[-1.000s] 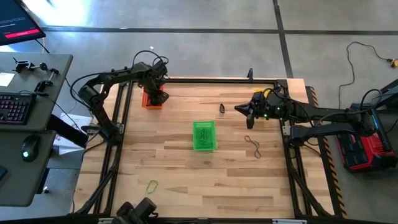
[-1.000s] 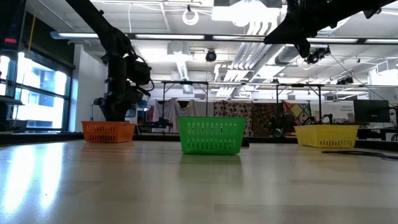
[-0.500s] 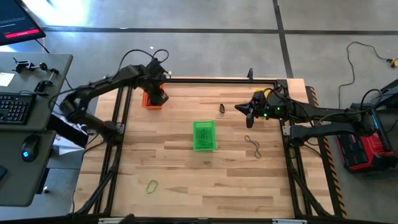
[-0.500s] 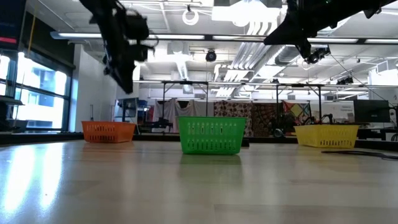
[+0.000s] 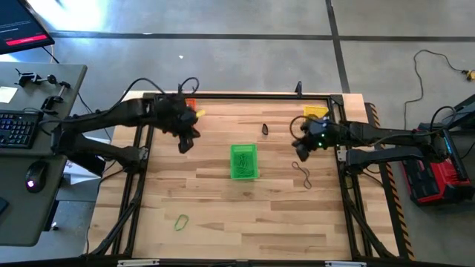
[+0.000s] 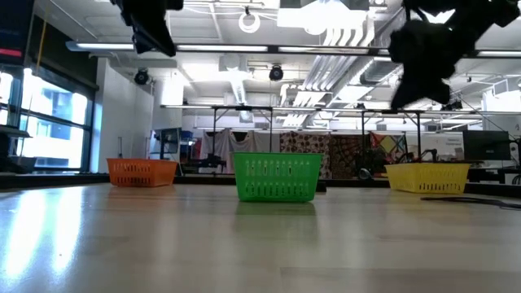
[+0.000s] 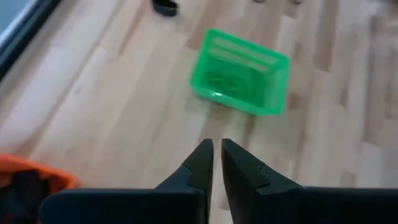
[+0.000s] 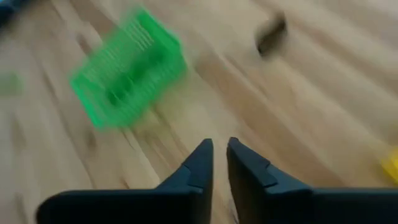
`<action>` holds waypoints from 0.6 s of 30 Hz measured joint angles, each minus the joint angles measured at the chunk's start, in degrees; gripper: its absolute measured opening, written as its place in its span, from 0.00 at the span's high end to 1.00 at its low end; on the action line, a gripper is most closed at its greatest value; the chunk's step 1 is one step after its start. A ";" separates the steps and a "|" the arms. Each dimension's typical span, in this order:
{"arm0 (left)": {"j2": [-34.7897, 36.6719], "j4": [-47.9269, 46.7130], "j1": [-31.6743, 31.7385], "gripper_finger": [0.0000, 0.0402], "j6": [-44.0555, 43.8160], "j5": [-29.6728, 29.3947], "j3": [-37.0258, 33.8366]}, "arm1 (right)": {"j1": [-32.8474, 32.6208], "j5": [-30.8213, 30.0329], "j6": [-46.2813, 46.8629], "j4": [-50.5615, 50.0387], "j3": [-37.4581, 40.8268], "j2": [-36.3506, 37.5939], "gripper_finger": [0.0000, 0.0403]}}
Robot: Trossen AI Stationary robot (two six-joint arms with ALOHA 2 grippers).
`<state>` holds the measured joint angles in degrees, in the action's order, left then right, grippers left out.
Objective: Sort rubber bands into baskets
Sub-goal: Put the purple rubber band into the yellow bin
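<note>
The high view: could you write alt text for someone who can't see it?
Two dark robot arms reach over a wooden table holding a green basket. A green rubber band and a dark rubber band lie loose on the wood.

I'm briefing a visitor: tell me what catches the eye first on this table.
The bright green basket stands at the table's middle, with the left gripper and right gripper hanging above the wood on either side of it, both empty. Loose rubber bands lie apart: a dark loop near the right edge and a green loop near the front left.
</note>
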<state>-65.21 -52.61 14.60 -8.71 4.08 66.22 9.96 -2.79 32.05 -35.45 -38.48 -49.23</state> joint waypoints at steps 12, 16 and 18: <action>0.24 25.67 -10.44 1.00 -3.67 0.68 -8.14 | 0.00 0.75 0.53 -17.22 0.00 -1.56 0.66; 0.20 38.02 -12.17 1.00 -3.65 0.79 -13.87 | -1.15 0.88 0.51 -16.60 0.00 -4.56 0.65; 0.20 43.20 -12.75 1.00 -3.68 0.82 -16.21 | -2.38 1.01 0.53 -15.79 0.00 -6.48 0.65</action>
<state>-65.01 -9.41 1.85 -12.39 4.91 50.00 7.58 -1.79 32.58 -51.23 -38.48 -55.71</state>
